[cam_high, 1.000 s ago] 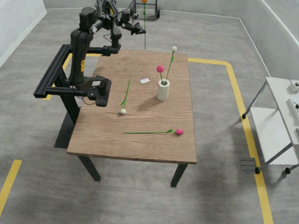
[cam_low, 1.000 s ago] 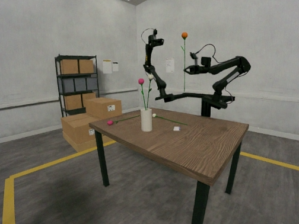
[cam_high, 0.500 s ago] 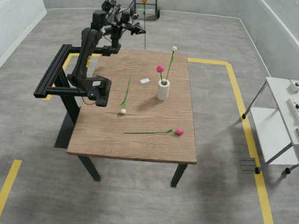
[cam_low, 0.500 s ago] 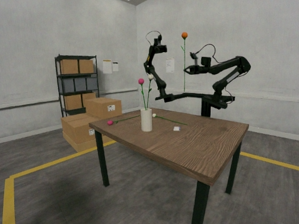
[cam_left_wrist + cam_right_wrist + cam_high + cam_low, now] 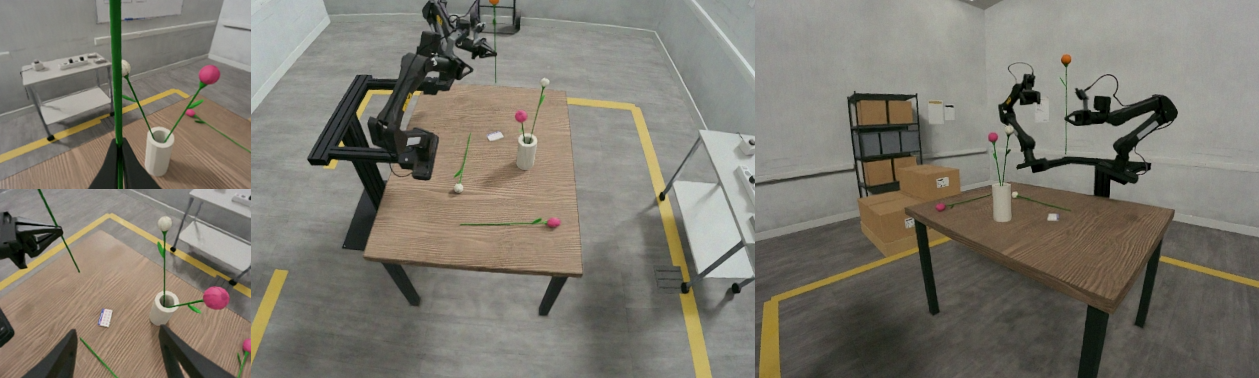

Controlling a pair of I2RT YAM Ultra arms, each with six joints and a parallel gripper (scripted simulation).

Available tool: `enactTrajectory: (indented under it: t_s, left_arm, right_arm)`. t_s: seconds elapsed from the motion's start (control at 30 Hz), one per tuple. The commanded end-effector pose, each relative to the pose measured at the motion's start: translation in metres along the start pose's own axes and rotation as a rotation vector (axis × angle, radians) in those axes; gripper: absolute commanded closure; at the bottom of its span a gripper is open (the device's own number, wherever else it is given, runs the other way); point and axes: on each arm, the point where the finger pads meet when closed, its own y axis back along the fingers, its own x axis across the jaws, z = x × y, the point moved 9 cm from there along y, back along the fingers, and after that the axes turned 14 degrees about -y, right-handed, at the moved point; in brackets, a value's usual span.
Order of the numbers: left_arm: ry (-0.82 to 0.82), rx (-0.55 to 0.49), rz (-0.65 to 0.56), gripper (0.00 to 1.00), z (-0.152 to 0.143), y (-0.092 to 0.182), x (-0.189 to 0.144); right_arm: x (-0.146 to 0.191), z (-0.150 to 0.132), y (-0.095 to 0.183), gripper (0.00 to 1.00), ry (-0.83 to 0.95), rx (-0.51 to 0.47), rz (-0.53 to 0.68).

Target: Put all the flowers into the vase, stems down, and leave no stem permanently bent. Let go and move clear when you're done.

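From the top view, a wooden counter (image 5: 426, 240) (image 5: 1065, 250) (image 5: 63, 173) (image 5: 105, 261) carries a white vase (image 5: 526, 155) (image 5: 1002, 202) (image 5: 158, 158) (image 5: 161, 312), standing upright. 2 flowers are in it, stems down: a white ball flower (image 5: 545, 82) (image 5: 1009, 129) (image 5: 125, 67) (image 5: 164, 224) leaning toward 1 o'clock, and a pink ball flower (image 5: 521, 116) (image 5: 993, 137) (image 5: 210, 74) (image 5: 216, 298) tilted toward 11 o'clock.

The left jaws (image 5: 495, 53) (image 5: 1066, 119) are clenched on the green stem of an orange flower (image 5: 494, 2) (image 5: 1066, 59) (image 5: 116, 76) (image 5: 72, 254). It is held upright, bloom at the top, stem end hanging free, at 11 o'clock from the vase and well apart from it.

The right jaws (image 5: 469, 70) (image 5: 1039, 97) are parted, with nothing between them, and also lie toward 11 o'clock from the vase.

2 more flowers lie flat on the counter. The loose white flower (image 5: 458, 188) (image 5: 1015, 195) (image 5: 98, 359) has its bloom at 8 o'clock from the vase, its stem pointing toward 12 o'clock. The loose pink flower (image 5: 553, 222) (image 5: 940, 207) (image 5: 190, 113) (image 5: 248, 346) has its bloom at 5 o'clock, its stem stretching toward 9 o'clock. A small white packet (image 5: 495, 136) (image 5: 1053, 217) (image 5: 105, 317) rests near the vase at 10 o'clock.
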Motion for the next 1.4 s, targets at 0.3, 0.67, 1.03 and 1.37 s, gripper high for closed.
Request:
enactTrajectory:
  t_s: [0.3, 0.67, 1.03, 1.37]
  left_arm:
    - [0.046, -0.075, 0.030, 1.00, 0.023, -0.001, 0.012]
    - [0.046, -0.075, 0.030, 1.00, 0.023, -0.001, 0.012]
    - [0.030, -0.050, 0.017, 1.00, 0.007, 0.003, 0.007]
    - [0.022, -0.037, -0.002, 1.00, 0.003, 0.000, 0.001]
  right_arm:
    - [-0.006, -0.023, -0.017, 0.30, -0.011, -0.026, -0.094]
    - [-0.006, -0.026, -0.019, 0.30, -0.004, -0.018, -0.107]
    - [-0.007, -0.026, -0.019, 0.30, -0.003, -0.018, -0.107]
    - [-0.007, -0.026, -0.019, 0.30, -0.003, -0.018, -0.107]
